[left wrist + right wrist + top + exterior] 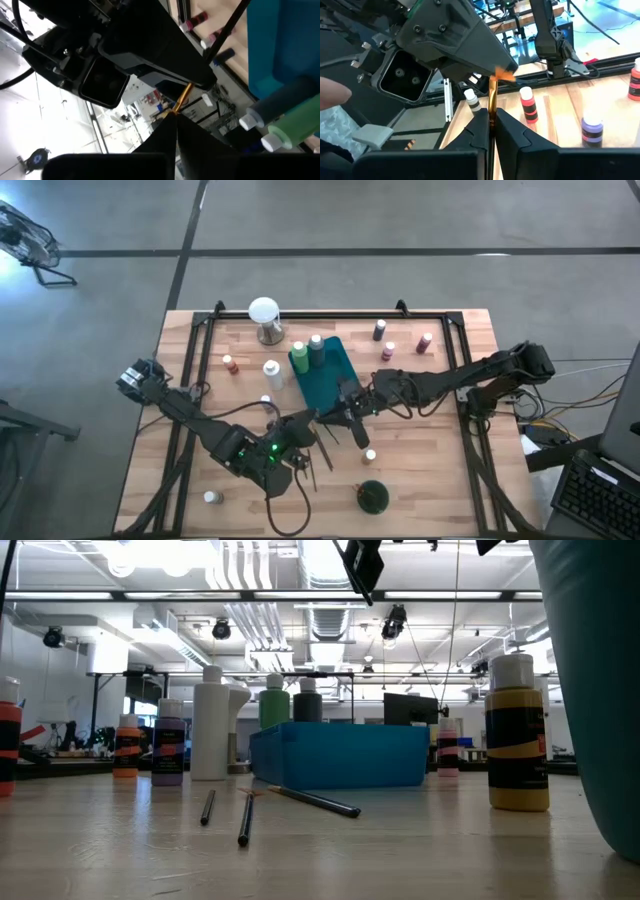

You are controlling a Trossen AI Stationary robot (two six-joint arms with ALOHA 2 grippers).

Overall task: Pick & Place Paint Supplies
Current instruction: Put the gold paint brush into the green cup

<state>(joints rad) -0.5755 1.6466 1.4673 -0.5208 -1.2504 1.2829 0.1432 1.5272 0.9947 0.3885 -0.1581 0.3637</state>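
Observation:
A thin brush with a dark handle (492,95) and a golden collar hangs in the air above the table's middle, near the teal tray's near end (325,380). My left gripper (176,117) and my right gripper (491,117) face each other there, both shut on this brush. In the high view the left gripper (320,421) and the right gripper (346,409) meet tip to tip. A green bottle and a dark grey bottle stand in the tray. Small bottles (388,351) stand on the table around it. Dark brushes (244,820) lie flat on the table. My left gripper pinches the brush's bristle end between its two fingertips. The brush sticks out beyond the tips toward the right gripper, clear of the table. My right gripper pinches the same brush (492,107) between its two fingers, and the brush lies along the fingers. Its orange end (504,75) reaches the left gripper's body.
A white globe on a metal base (264,315) stands at the far edge. Single bottles stand near the front edge (211,498) and at the middle (369,455). A dark green round container (373,496) stands near the front edge. A yellow bottle (517,735) shows in the low view.

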